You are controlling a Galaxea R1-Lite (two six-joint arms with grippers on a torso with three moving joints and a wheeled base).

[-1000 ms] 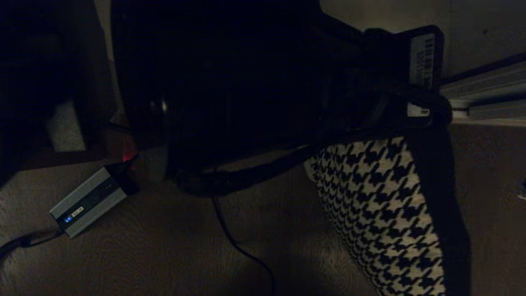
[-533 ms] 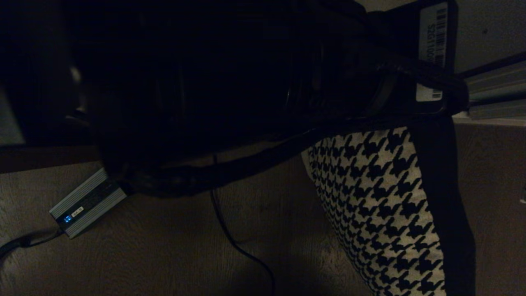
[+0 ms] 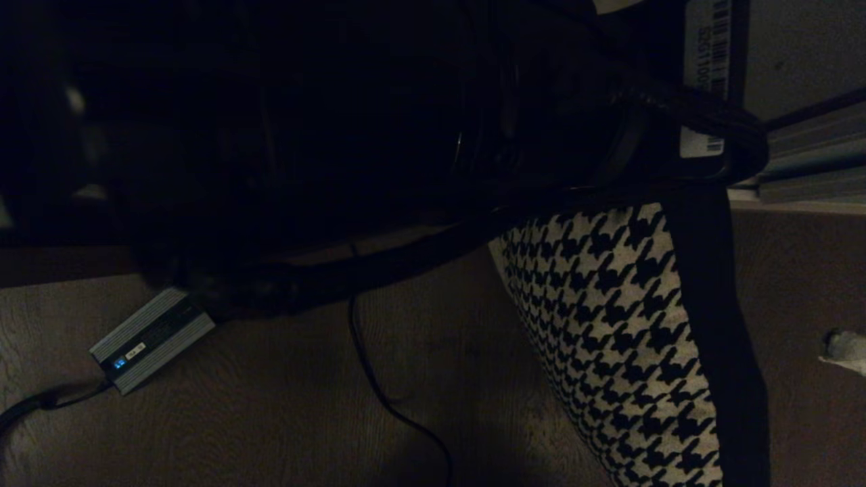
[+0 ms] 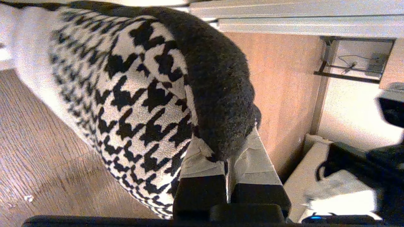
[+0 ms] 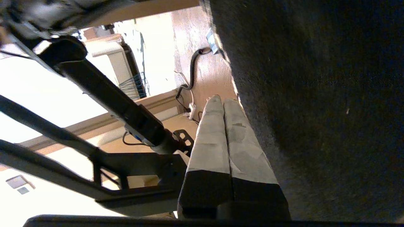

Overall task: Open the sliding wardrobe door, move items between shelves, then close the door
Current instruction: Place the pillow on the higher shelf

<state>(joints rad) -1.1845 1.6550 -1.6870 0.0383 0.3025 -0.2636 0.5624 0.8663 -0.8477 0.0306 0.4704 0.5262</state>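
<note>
Dim wood-grain floor (image 3: 270,419) fills the head view, grey power brick (image 3: 152,338) with cable lying on it at left, ribbed metal floor track (image 3: 812,162) at upper right; houndstooth cushion (image 3: 609,338) hangs on edge over the floor, patterned face toward the robot's left, plain black back on its right side; long axis runs roughly up-down in the head view, top edge under the dark arm links; left gripper (image 4: 225,157) is pinched tight on the cushion's corner seam where pattern meets black, taped fingers (image 4: 199,164) nearly touching with fabric nipped between; right gripper (image 5: 224,104) is fully closed, empty, fingers laid flat against the black back, seemingly bracing rather than gripping; so the cushion sits between the two pincers, left one carrying; shelves and sliding door not visible here; judged mid-transfer, the next move depends on lifting the cushion toward a shelf while the single corner pinch holds; slip risk looks real
</note>
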